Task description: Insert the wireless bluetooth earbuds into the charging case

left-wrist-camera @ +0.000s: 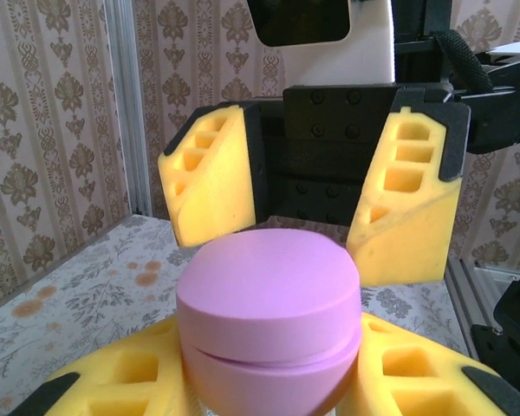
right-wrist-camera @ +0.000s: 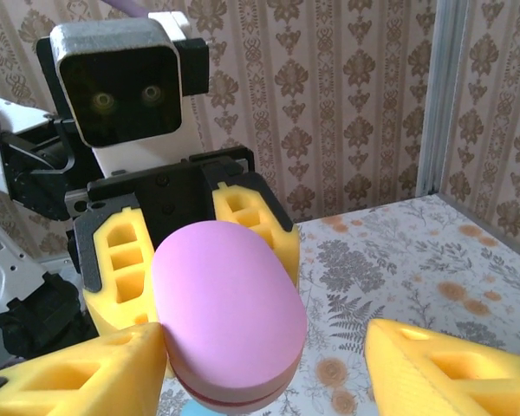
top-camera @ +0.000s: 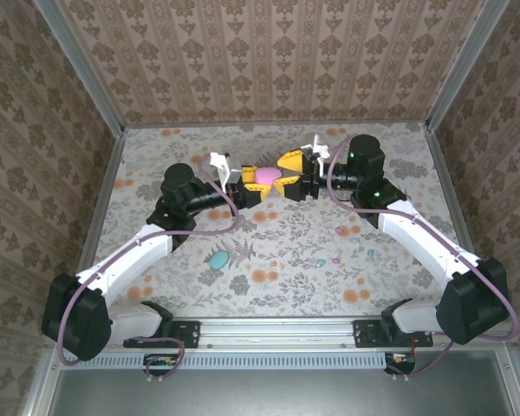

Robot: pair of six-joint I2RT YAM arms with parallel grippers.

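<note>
2 arms meeting, left gripper (left-wrist-camera: 269,386) clamping smooth pink oval plastic case (left-wrist-camera: 269,295), right gripper (left-wrist-camera: 302,257) splayed open around it, overhead adds tiny pastel earbuds (top-camera: 341,230), case seemingly lengthwise left-right.

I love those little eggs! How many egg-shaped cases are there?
2. The pink case is held in the left gripper, up over the table. The teal case lies on the table, left of middle. Others might be hidden.
</note>
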